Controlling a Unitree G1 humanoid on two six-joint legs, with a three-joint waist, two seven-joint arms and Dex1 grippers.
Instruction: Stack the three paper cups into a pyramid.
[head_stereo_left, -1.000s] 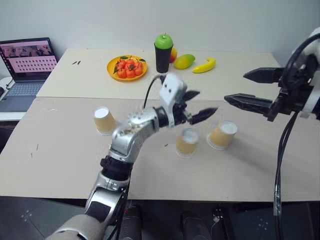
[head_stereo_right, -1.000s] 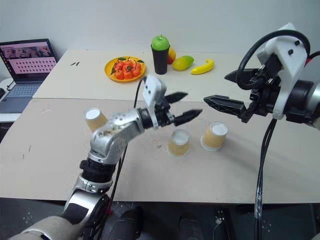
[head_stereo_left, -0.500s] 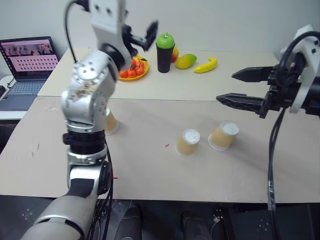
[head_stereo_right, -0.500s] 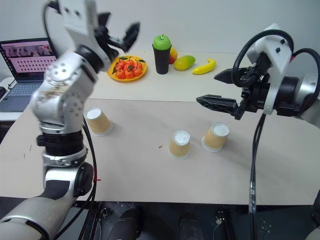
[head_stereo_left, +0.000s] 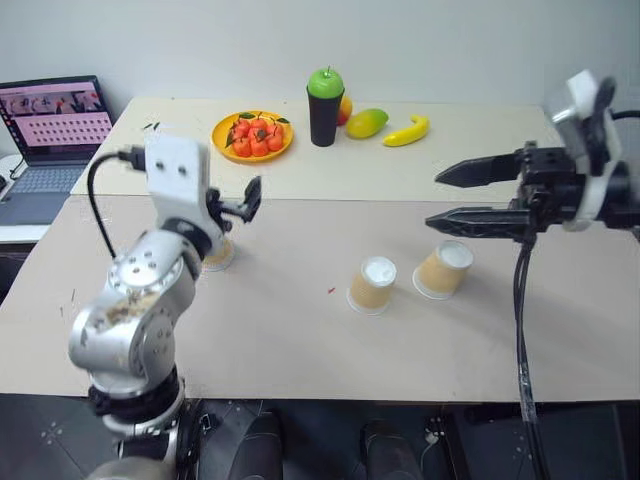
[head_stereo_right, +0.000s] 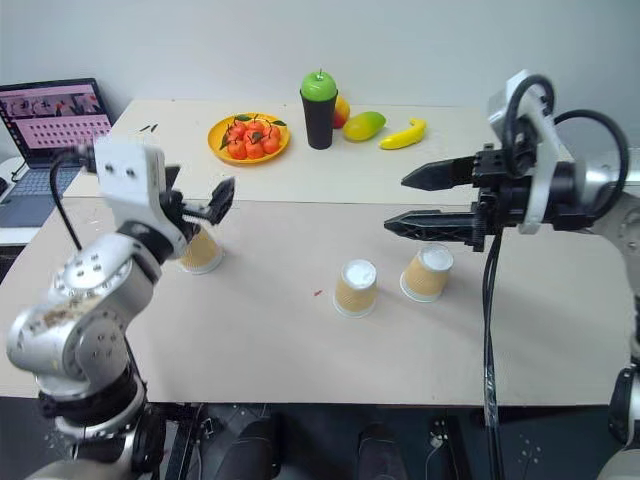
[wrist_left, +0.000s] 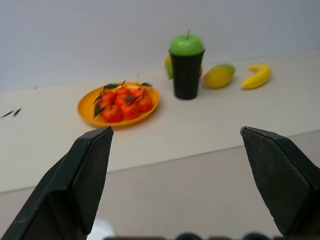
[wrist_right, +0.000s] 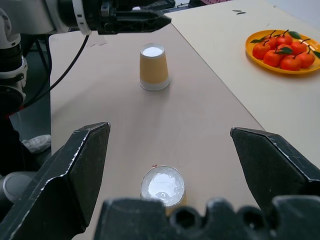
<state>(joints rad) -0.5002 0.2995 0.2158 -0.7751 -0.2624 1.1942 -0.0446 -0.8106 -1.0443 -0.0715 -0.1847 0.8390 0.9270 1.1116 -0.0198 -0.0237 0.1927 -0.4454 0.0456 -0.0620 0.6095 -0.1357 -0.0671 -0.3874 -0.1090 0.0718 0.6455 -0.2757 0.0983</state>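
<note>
your left gripper (head_stereo_right: 205, 203) hangs wide open and empty above the far-left cup (head_stereo_right: 201, 250). your right gripper (head_stereo_right: 400, 200) is spread wide, holding nothing, over the two middle cups (head_stereo_right: 356, 288), all upside down.

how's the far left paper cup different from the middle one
The left cup stands alone beside the left tool; the middle cup stands near a third cup. The left cup is partly hidden by that arm; the middle one is in plain sight. Both are tan, upside down.
</note>
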